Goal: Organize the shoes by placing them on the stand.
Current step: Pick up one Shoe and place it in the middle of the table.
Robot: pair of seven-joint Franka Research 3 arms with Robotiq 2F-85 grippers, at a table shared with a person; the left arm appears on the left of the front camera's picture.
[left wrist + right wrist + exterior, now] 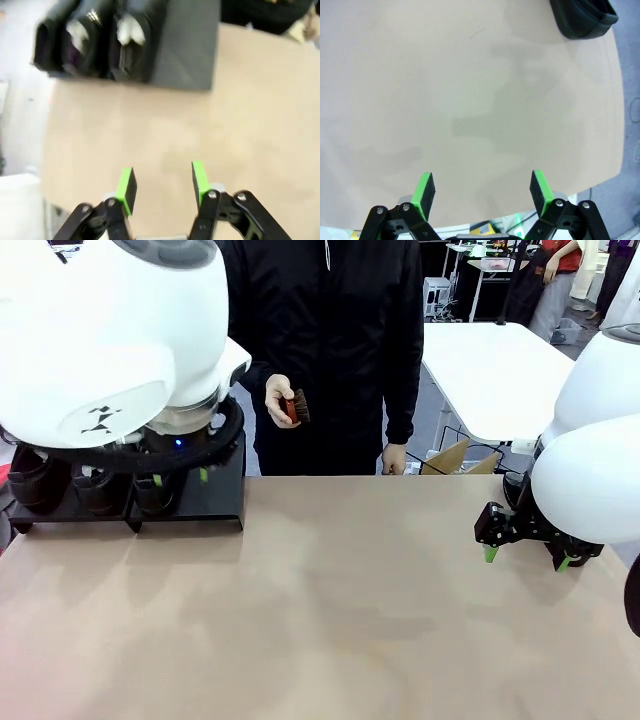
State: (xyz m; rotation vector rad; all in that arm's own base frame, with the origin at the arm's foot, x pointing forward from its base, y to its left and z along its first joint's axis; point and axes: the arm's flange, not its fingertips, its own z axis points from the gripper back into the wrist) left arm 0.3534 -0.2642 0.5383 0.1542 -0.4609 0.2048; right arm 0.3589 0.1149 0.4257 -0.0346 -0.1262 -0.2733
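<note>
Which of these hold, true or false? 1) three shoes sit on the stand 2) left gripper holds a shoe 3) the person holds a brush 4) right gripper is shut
1) True: three shoes sit side by side on the stand, with one bare section beside them.
2) False: the left gripper hangs empty over the bare table, jaws apart.
3) True: the person's hand holds a small brown brush.
4) False: the right gripper is wide open and empty.

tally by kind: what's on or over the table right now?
Shoes on the stand: 3 ()
Stands: 1
Brush in the person's hand: 1
Shoe on the table: 1
Total: 6
</note>
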